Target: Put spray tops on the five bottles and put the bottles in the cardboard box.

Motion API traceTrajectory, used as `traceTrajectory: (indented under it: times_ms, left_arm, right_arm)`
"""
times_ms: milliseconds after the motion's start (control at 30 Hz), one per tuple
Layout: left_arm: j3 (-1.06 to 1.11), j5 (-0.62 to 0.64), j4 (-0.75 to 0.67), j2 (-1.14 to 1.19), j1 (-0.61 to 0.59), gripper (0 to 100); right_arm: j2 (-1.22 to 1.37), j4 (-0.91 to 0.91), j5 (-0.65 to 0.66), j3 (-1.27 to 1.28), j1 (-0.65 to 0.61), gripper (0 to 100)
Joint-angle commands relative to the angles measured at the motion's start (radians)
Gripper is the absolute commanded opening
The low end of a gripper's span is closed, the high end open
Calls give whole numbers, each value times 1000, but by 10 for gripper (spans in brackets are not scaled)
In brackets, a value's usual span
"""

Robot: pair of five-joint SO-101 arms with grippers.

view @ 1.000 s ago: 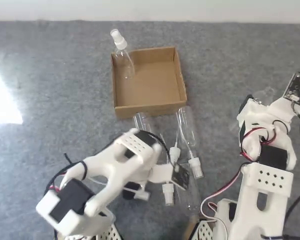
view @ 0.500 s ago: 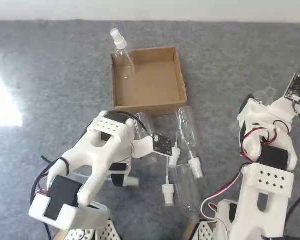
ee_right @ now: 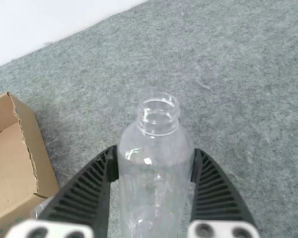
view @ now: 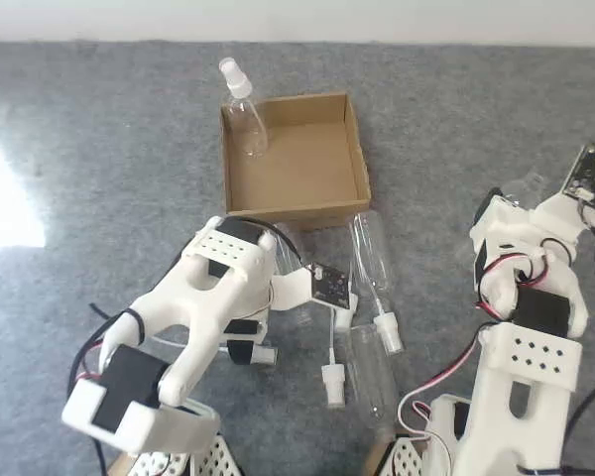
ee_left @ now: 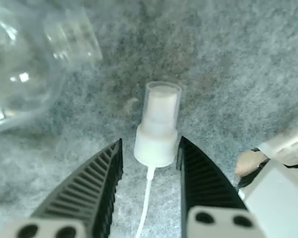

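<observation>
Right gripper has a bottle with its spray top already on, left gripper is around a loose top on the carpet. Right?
No. The bottle in the right gripper has a bare, open neck, as the right wrist view shows. The left gripper does sit around a loose top on the carpet.
</observation>
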Motion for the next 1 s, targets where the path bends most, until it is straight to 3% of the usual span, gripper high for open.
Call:
traceTrajectory:
  times_ms: [0, 200, 467, 600, 833, 967]
  left_arm:
    - [-19, 20, -34, -5, 15, 169]
    - [62, 20, -117, -5, 20, 131]
    - [74, 20, -121, -6, 20, 124]
    - [74, 21, -117, -15, 20, 40]
    - [-22, 25, 55, -18, 12, 13]
    - [-58, 87, 87, -18, 15, 13]
  right_arm:
    - [-21, -15, 26, -11, 12, 95]
    - [-21, -15, 29, -11, 12, 95]
    - [-21, -15, 31, -11, 10, 95]
    - [-21, -15, 31, -11, 12, 95]
    - [-21, -15, 31, -11, 7, 93]
    - [-21, -15, 26, -11, 7, 91]
